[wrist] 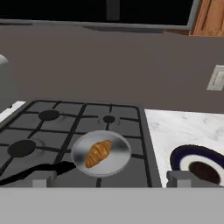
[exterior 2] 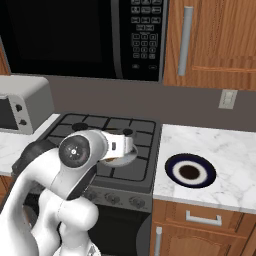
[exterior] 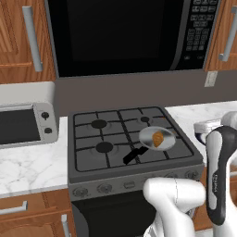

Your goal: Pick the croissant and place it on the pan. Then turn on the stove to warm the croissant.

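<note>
I see the croissant (wrist: 98, 153) lying in the pan (wrist: 114, 165) on the front right burner of the stove (exterior: 88, 159). I judge it light, soft and flaky, so it needs a gentle hold across its thick middle. My claw (wrist: 109, 178) is fully released, holding and touching nothing, hanging above the stove's front edge.

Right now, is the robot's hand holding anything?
No, nothing. The gripper is open with nothing between its fingertips, and the croissant already lies in the pan on the stove.
</note>
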Robot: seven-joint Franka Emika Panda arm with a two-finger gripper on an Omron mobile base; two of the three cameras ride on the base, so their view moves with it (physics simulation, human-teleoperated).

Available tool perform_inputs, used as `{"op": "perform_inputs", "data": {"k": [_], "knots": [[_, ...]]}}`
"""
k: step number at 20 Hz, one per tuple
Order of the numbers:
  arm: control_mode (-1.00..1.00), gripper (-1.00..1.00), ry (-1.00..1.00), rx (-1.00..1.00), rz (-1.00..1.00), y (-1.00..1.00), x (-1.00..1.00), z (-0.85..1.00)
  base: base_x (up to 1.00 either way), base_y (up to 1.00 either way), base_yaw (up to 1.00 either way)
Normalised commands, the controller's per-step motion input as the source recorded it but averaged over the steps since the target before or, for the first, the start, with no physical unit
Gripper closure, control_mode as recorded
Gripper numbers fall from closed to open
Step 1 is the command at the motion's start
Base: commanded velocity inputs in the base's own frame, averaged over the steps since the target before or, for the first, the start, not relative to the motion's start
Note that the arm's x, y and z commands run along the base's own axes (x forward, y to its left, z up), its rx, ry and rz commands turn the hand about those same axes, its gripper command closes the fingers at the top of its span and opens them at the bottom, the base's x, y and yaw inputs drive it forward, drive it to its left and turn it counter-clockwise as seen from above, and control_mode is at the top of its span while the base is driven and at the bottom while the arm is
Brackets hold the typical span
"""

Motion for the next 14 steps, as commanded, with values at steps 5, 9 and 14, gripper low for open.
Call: {"op": "perform_inputs", "data": {"k": [5, 9, 14], "knots": [[-1.00, -1.00, -0.12, -0.01, 0.00, 0.04, -0.92, 0.00, 0.00, 0.00, 0.00], [-1.00, -1.00, -0.13, -0.05, 0.00, 0.13, -0.89, -0.03, 0.00, 0.00, 0.00], [-1.00, -1.00, -0.11, -0.09, 0.00, 0.22, -0.93, -0.18, 0.00, 0.00, 0.00]]}}
